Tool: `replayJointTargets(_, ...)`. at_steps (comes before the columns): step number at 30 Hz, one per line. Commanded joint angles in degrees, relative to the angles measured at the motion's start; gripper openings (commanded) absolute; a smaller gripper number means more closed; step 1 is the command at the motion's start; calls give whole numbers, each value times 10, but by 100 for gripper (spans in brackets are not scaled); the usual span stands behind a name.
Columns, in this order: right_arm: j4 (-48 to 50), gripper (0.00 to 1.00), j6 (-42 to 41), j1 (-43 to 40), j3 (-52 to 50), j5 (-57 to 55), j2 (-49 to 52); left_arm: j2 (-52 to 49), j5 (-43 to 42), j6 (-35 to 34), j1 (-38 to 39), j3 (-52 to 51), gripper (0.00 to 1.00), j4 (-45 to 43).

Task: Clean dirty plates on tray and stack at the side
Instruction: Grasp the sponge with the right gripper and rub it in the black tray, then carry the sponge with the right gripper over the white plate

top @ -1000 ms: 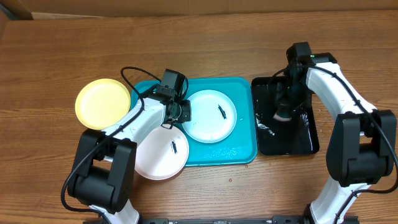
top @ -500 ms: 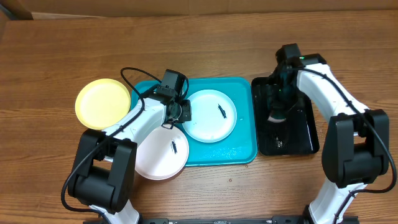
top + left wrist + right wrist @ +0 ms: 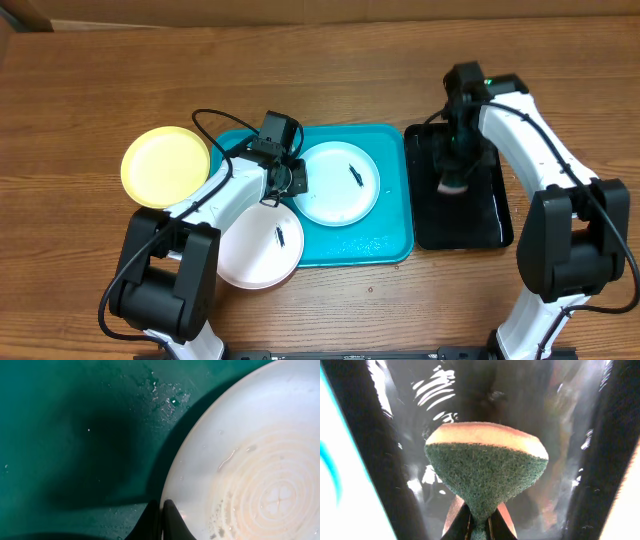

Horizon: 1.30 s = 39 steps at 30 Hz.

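Observation:
The turquoise tray (image 3: 390, 240) holds the pale blue plate (image 3: 340, 190), which has a small dark smear. The white plate (image 3: 255, 255), also smeared, lies at the tray's front left corner, overhanging the table. The yellow-green plate (image 3: 165, 165) sits on the table to the left of the tray. My left gripper (image 3: 295, 182) is shut on the left rim of the pale blue plate (image 3: 250, 475), above the wet tray floor (image 3: 75, 435). My right gripper (image 3: 479, 527) is shut on a green and yellow sponge (image 3: 485, 460), held over the black tray (image 3: 480, 220).
The glossy black tray (image 3: 470, 390) stands just right of the turquoise tray and looks wet. A black cable (image 3: 215, 120) loops above the left arm. Bare wooden table (image 3: 330, 70) lies behind both trays.
My right arm swung the sponge left over the black tray, then back a little to the right. The left arm and all three plates have not moved.

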<state>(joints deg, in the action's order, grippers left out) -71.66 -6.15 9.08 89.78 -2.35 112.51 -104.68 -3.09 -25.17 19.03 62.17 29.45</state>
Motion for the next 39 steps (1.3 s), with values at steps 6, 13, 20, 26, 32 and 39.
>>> replayJointTargets(6,-35,4,2,0,37,12,-16,8,23,-34,-7,-7,5,-18)
replayJointTargets(13,16,4,2,0,-10,33,-16,8,23,-34,-7,-10,4,-23)
replayJointTargets(20,49,4,2,0,-10,34,-21,8,25,-34,-6,-10,4,-23)
replayJointTargets(26,-12,4,5,0,84,67,-36,3,25,-34,-6,-10,4,-26)
replayJointTargets(32,-16,4,6,9,120,217,-37,0,24,-36,-6,-10,4,-28)
replayJointTargets(39,37,4,6,81,118,233,-35,0,24,-36,-6,-10,4,-28)
